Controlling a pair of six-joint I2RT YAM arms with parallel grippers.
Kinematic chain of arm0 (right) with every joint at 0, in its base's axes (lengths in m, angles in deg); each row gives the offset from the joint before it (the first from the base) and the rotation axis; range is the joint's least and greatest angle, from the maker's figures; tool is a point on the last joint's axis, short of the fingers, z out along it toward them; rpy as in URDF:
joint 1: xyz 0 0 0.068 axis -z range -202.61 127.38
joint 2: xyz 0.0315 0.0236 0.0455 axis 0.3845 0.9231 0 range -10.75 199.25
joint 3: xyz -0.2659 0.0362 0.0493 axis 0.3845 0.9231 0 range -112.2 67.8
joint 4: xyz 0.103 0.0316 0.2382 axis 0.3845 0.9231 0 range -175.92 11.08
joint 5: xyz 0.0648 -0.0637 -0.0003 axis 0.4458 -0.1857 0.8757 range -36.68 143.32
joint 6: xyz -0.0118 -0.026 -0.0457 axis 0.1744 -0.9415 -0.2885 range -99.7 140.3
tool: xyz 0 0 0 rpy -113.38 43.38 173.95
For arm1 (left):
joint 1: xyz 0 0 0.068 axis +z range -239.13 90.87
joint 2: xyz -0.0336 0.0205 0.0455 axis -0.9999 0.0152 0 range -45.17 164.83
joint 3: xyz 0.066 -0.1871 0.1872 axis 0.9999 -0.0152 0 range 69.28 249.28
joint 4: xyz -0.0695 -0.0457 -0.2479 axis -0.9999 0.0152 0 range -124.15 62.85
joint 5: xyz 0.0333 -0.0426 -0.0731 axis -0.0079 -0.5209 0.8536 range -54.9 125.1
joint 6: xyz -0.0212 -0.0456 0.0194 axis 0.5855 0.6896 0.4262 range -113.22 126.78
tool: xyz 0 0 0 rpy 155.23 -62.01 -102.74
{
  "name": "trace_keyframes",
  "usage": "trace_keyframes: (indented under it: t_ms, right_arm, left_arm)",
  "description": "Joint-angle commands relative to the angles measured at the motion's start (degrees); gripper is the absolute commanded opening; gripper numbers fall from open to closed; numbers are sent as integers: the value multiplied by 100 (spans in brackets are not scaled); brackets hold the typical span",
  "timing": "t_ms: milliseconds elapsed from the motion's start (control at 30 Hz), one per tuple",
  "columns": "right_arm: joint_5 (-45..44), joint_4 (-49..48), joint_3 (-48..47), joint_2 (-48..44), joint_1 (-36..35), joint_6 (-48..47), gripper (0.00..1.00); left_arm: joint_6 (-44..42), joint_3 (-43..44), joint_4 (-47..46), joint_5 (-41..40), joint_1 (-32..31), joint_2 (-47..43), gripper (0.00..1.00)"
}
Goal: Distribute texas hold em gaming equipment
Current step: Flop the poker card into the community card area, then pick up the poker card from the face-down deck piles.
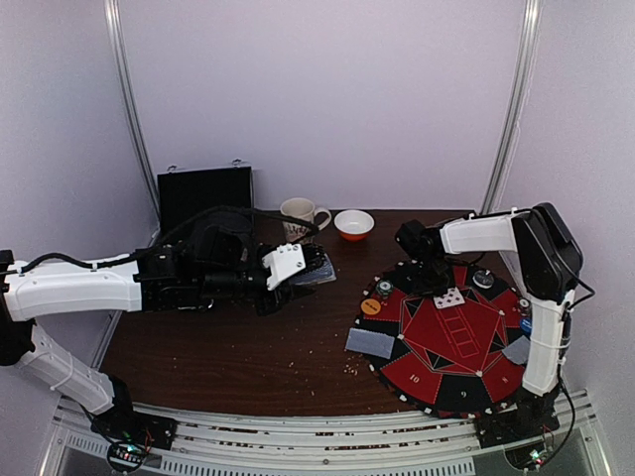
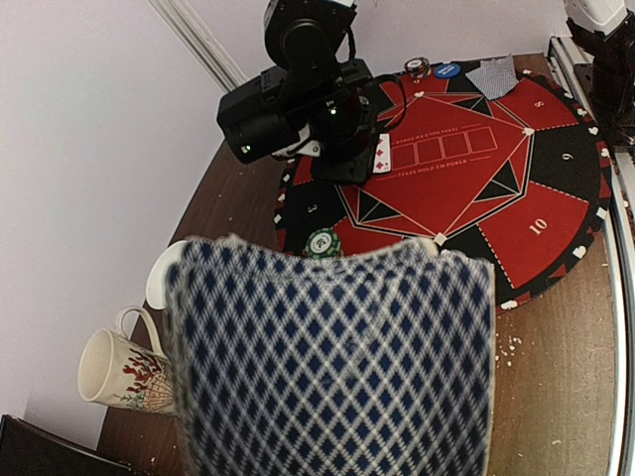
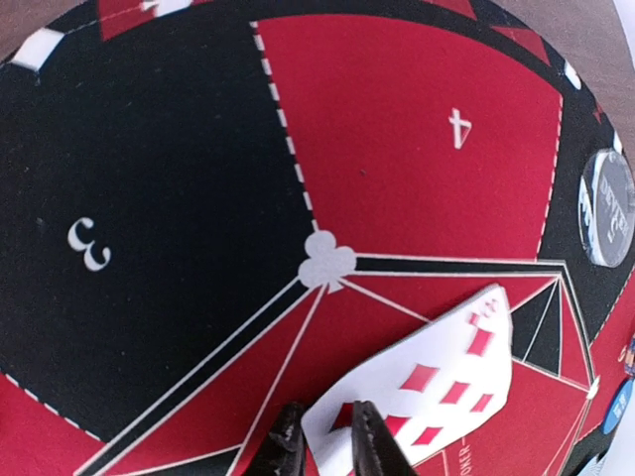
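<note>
- Diamonds card [image 3: 446, 382] face up on round mat [image 3: 397, 119], edge pinched in nearly closed right gripper [image 3: 327, 436].
- Checker-backed deck [image 2: 332, 362] clamped by left gripper [image 1: 310, 270], above table [image 1: 218, 347], near mug [image 1: 298, 216].
- Green-white chip [image 2: 323, 243] on mat rim.

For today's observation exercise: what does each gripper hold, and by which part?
Left gripper holds the deck by one end. Right gripper pinches the face-up diamonds card by its near edge.
</note>
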Motion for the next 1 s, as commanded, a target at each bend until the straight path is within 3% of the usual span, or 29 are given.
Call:
trace_keyframes:
  t_ms: [0, 267, 400, 567, 633, 700, 800, 967]
  right_arm:
    - [644, -162, 232, -105, -11, -23, 25]
    - [1285, -175, 88, -650, -14, -394, 34]
    - [1175, -98, 46, -1442, 6, -614, 40]
    - [1565, -68, -145, -2825, -14, -1086, 60]
    - [2689, -678, 73, -3459, -115, -1251, 74]
    - [4271, -1835, 694, -4061, -341, -1012, 98]
    - [5098, -3718, 1393, -4647, -1012, -485, 100]
    - [5206, -4117, 1419, -4373, -1768, -433, 100]
  left_arm:
    - [-28, 81, -246, -45, -13, -127, 35]
    - [-23, 88, -237, -8, -13, -109, 36]
    - [-28, 80, -241, -31, -13, -109, 36]
    - [-27, 83, -237, 21, -18, -118, 36]
    - [-32, 84, -237, 26, -13, -123, 36]
    - [-43, 75, -243, 17, -13, -114, 36]
    - [-47, 62, -254, 3, -13, -101, 36]
    - [-37, 70, -261, 69, -13, -109, 36]
